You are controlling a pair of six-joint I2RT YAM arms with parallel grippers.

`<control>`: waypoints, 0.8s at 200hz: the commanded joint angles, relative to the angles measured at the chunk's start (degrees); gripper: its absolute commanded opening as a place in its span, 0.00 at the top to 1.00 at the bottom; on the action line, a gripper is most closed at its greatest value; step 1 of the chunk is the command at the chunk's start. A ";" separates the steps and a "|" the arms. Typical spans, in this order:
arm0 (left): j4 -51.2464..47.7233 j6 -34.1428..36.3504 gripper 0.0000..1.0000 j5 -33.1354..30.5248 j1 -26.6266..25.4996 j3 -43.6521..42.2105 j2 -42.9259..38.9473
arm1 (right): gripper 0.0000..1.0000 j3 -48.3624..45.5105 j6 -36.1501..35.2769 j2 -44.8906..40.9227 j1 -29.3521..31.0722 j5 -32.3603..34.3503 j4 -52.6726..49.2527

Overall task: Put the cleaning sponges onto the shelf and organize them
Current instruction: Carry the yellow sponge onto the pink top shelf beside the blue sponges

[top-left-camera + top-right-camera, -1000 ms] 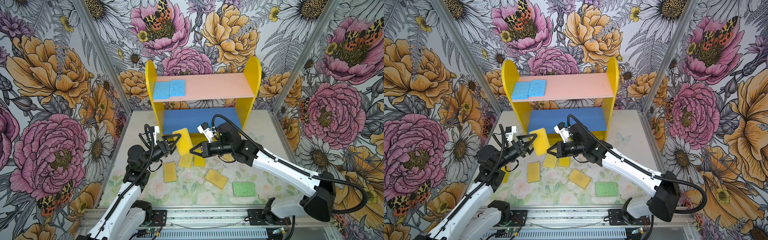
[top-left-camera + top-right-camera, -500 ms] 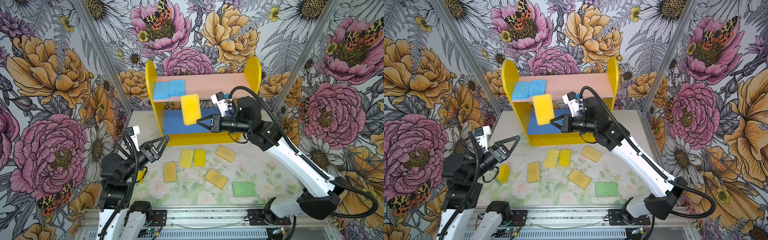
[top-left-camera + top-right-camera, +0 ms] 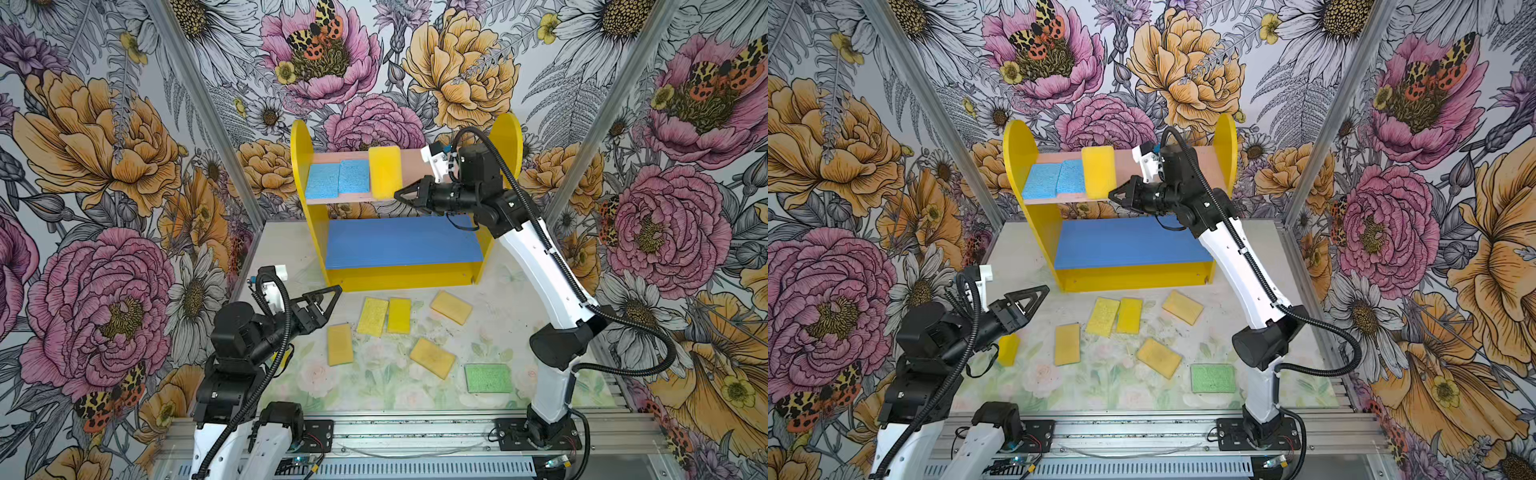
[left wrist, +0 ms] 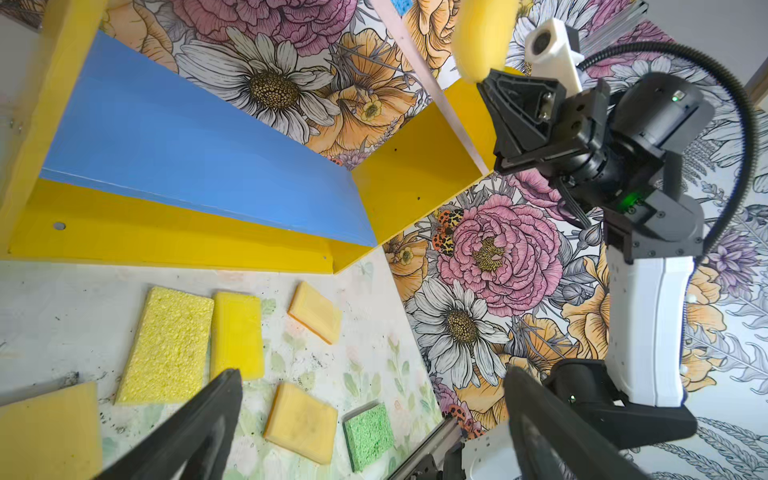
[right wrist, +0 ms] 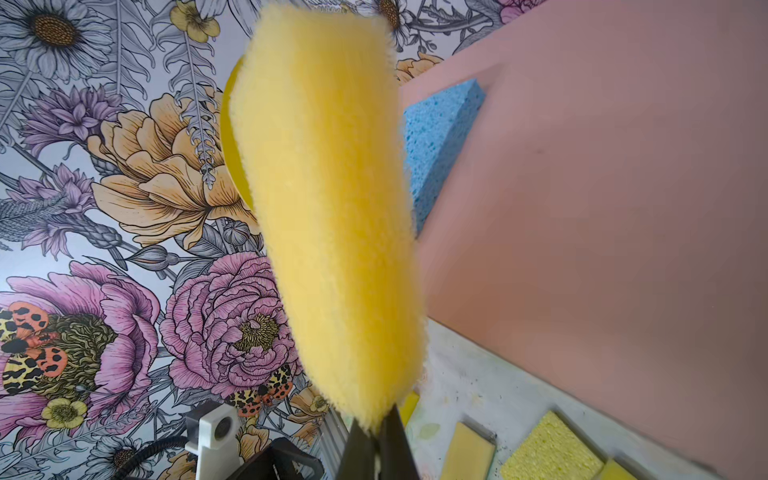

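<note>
Yellow foam sponge (image 3: pixel 384 172): gripped at one end by the right pincer (image 3: pixel 397 195), whose jaws are closed tight on its edge. The sponge sticks out from the tips over the pink upper board (image 3: pixel 411 166) of the shelf (image 3: pixel 300 166), just beside two light-blue sponges (image 3: pixel 322 181). Contact with the board: cannot tell.

The light-blue pair lies flat, side by side and touching, at the left end of the pink board. The shelf stands at the far edge of the counter (image 3: pixel 511 299).

Left pincer (image 4: pixel 372 374): jaws spread wide with nothing between them. It hangs above the counter near the left edge, tips toward the shelf.

Loose on the counter in front of the shelf:
- coarse yellow sponge (image 3: pixel 372 316) and smooth yellow sponge (image 3: pixel 399 316), side by side, touching
- tan sponge (image 3: pixel 451 307) to their right, apart and skewed
- orange-yellow sponge (image 3: pixel 340 345) nearer the front, just beside the coarse one
- second tan sponge (image 3: pixel 432 358), skewed, mid-counter
- green sponge (image 3: pixel 487 378), flat, toward the front right corner
- small yellow sponge (image 3: pixel 1009 350) near the left edge, partly hidden by the left arm
</note>
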 commanded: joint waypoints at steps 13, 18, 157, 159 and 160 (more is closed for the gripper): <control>-2.52 2.80 0.01 -1.01 -0.56 1.81 0.83 | 0.97 4.07 1.16 2.06 -0.86 -1.60 -1.91; -2.60 2.93 0.01 -1.04 -0.57 1.83 0.95 | 0.97 4.05 1.16 2.19 -0.95 -1.43 -1.91; -6.30 5.66 0.01 -1.89 -1.11 3.45 2.07 | 0.91 12.97 3.92 9.58 -2.20 0.30 -1.66; -6.29 5.79 0.01 -1.88 -1.10 3.49 2.07 | 0.91 12.97 3.96 9.65 -2.22 0.38 -1.65; -6.39 5.81 0.01 -1.88 -1.14 3.54 2.07 | 0.91 13.03 3.96 9.66 -2.22 0.36 -1.65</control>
